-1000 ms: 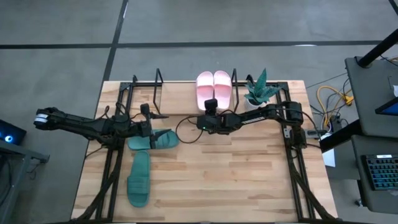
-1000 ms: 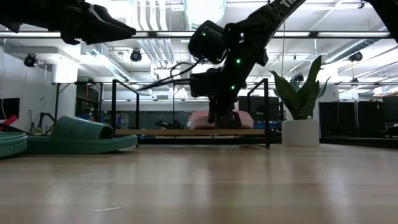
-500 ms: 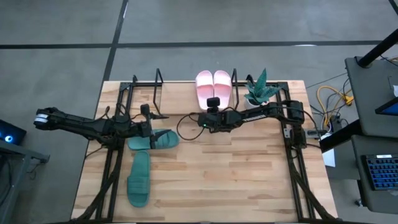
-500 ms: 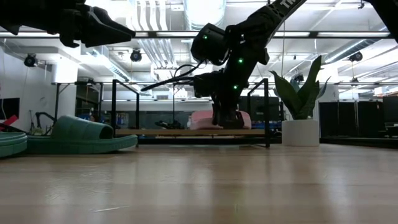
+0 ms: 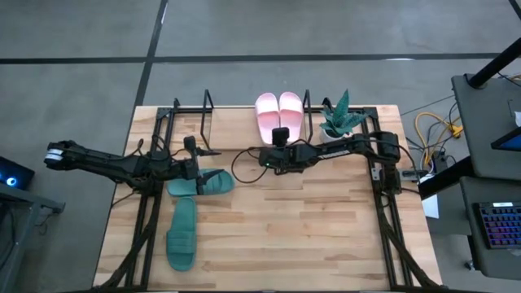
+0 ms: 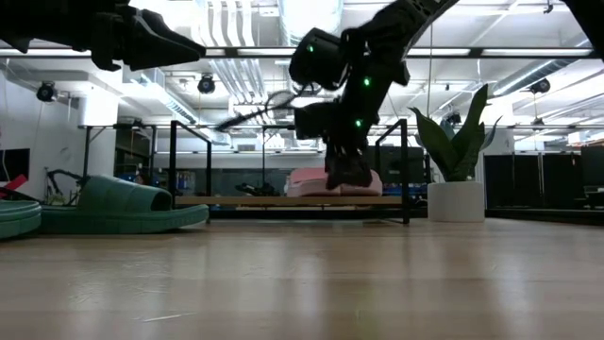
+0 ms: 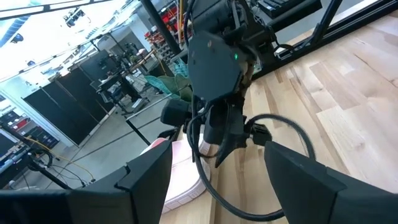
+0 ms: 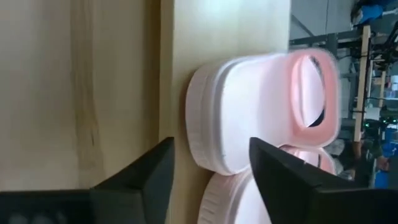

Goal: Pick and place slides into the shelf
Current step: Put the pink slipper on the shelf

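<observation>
While moving at the heel end of the pink slides (image 5: pixel 279 115), right gripper (image 5: pixel 279 135) with fingers (image 8: pixel 292 180) spread apart and nothing between them; in the right wrist view the near heel of one pink slide (image 8: pixel 261 118) just beyond the fingertips, not touched. Both pink slides side by side on the shelf (image 5: pixel 207 108), at its right end, toes pointing away from the arms, close to the potted plant (image 5: pixel 340 116) standing beside that end. From the low view, the same pair (image 6: pixel 330 181) on the light board of the shelf (image 6: pixel 283 199), with the right gripper (image 6: pixel 347 170) hanging right in front of it.

Left gripper (image 5: pixel 192 148) raised over the left part of the table (image 5: pixel 326 236), near one dark green slide (image 5: pixel 201 184); fingers (image 7: pixel 149 177) wide apart in the left wrist view, holding nothing. That green slide flat on the table, lying crosswise, clear of the shelf. Second green slide (image 5: pixel 181 234) nearer the front edge, lengthwise, just beside the first. Left half of the shelf bare of slides.
</observation>
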{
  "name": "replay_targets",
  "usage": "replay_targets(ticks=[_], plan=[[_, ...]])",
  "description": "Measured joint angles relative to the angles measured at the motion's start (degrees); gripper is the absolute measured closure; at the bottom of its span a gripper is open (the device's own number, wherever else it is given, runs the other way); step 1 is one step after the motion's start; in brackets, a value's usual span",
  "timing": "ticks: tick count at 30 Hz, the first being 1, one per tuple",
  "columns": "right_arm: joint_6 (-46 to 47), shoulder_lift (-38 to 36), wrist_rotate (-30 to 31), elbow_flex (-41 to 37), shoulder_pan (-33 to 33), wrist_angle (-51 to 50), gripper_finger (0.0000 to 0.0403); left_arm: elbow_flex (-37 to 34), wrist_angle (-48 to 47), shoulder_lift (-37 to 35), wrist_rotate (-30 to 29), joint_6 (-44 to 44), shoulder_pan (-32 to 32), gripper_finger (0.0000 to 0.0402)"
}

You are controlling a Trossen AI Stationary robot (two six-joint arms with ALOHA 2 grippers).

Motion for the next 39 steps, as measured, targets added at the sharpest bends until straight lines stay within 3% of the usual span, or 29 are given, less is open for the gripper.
replay_targets(ticks=[7, 15, 19, 25, 31, 39], plan=[[10.7, -3.7, 0.1, 3.9, 0.8, -5.6, 0.0181, -0.1, 0.6, 1.0, 0.0, 0.0, 0.1, 0.0162], [17.4, -16.4, 0.4, 0.9, 1.6, -2.4, 0.0216, 1.5, 4.4, 7.3, -1.5, 1.8, 1.5, 0.0187], [13.8, -24.9, 0.5, -5.6, 4.1, 8.7, 0.0242, 4.1, 4.6, 11.0, -1.8, 3.2, 3.1, 0.0225], [1.6, -36.1, -2.3, -22.6, 9.7, 38.0, 0.0277, 9.6, 4.4, 16.8, -2.0, 7.5, 7.8, 0.0304], [-0.6, -39.5, -7.3, -36.3, 11.2, 56.3, 0.0294, 16.1, 3.9, 24.3, -2.0, 7.4, 14.0, 0.0389], [-6.4, -39.3, -7.3, -40.1, 11.2, 65.7, 0.0296, 25.1, -1.2, 35.2, 0.0, 7.9, 21.1, 0.0401]])
